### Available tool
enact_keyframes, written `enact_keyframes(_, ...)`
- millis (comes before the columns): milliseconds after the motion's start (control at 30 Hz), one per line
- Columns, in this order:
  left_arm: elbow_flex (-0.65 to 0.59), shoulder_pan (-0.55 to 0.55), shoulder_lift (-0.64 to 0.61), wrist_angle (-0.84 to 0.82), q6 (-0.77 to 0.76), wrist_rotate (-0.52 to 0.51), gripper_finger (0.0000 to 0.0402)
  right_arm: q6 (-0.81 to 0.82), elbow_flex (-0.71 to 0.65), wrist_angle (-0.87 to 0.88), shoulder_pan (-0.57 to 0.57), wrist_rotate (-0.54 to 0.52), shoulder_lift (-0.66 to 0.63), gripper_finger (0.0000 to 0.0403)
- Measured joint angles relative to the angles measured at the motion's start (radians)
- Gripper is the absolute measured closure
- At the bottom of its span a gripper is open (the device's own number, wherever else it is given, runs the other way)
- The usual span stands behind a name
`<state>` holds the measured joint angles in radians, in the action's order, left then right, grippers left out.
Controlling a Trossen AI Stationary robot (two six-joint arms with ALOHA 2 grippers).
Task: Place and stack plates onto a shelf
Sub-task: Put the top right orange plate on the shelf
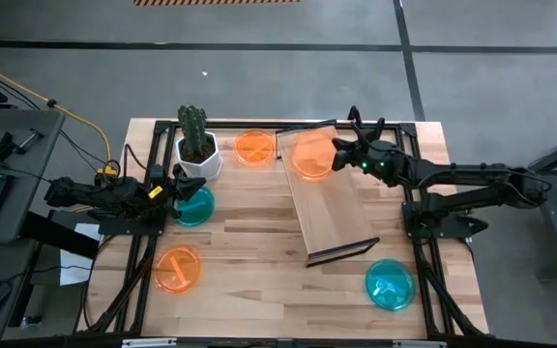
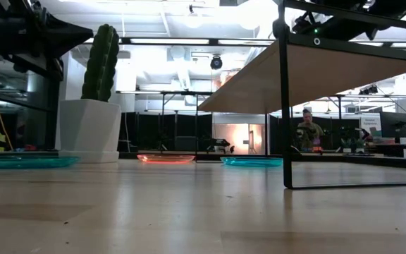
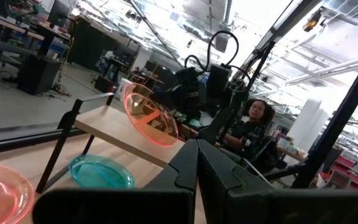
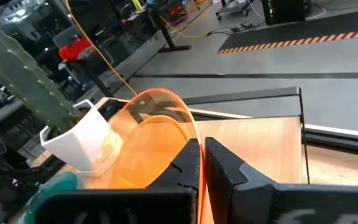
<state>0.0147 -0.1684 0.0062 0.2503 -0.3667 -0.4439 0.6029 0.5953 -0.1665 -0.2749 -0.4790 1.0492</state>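
The right gripper (image 1: 341,153) reaches over the far end of the shelf (image 1: 341,208), its fingers (image 4: 188,163) pressed onto the rim of an orange plate (image 1: 309,155); the right wrist view shows that plate tilted up on edge above the light-wood plank, held by its rim and not lying flat; the left wrist view shows the same held plate (image 3: 149,115) angled over the shelf top; the shelf itself sits skewed on the butcher-block table (image 1: 259,251), its dark frame end toward the near side

The left gripper (image 1: 174,188) hangs at the table's left side just beside a teal plate (image 1: 194,207), its two dark fingers (image 3: 188,165) drawn together with nothing between them

Other plates lie flat on the table: a second orange plate (image 1: 254,148) at the far edge between the cactus pot (image 1: 198,155) and the shelf, a third orange plate (image 1: 177,270) near the front left, and another teal plate (image 1: 390,283) at the front right, well apart from the shelf's near end; a person (image 3: 250,127) sits in the room beyond the table
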Motion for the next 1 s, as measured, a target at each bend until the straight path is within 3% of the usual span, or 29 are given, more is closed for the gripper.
enact_keyframes(533,0.0,0.0,0.0,0.001,-0.001,0.014,0.0401,0.053,0.0,-0.034,-0.035,-0.07,0.126,0.0403)
enact_keyframes(1000,0.0,0.0,0.0,0.001,0.0,0.015,0.0401,0.07,0.0,-0.034,-0.039,-0.01,0.125,0.0403)
